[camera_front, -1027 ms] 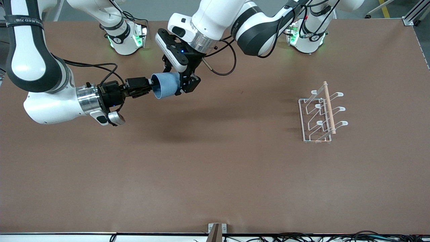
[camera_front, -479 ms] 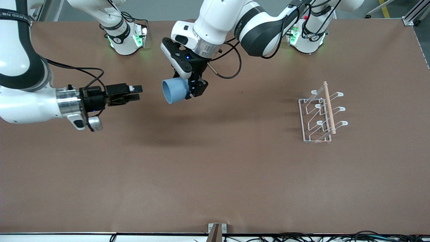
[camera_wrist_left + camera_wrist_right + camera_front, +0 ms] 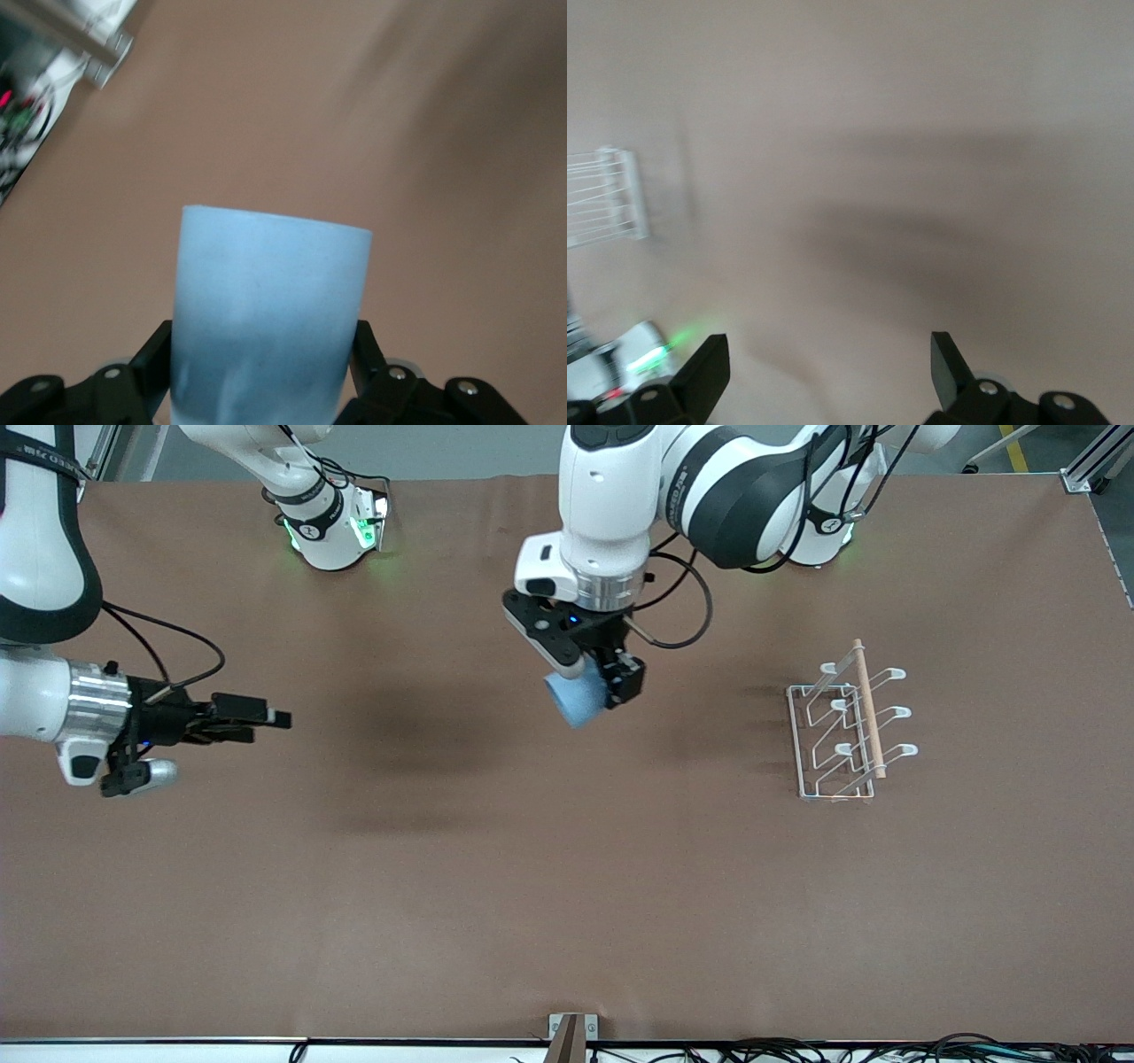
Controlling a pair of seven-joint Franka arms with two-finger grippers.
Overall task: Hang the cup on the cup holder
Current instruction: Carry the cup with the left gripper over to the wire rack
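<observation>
The light-blue cup [image 3: 574, 696] is held in my left gripper [image 3: 595, 687], which is shut on its sides, up in the air over the middle of the table. In the left wrist view the cup [image 3: 266, 310] fills the space between the two black fingers [image 3: 146, 367]. The white wire cup holder [image 3: 846, 722] with its wooden rod stands on the table toward the left arm's end, apart from the cup; it also shows in the right wrist view [image 3: 602, 197]. My right gripper [image 3: 266, 718] is open and empty over the right arm's end of the table; its wrist view shows the gripper [image 3: 828, 363] spread wide.
The brown table [image 3: 567, 886] bears only the cup holder. Both arm bases [image 3: 332, 527] stand along the table's edge farthest from the front camera. Cables lie along the edge nearest the front camera.
My right gripper let go of the cup and drew back toward the right arm's end of the table. My left gripper carried the cup toward the cup holder.
</observation>
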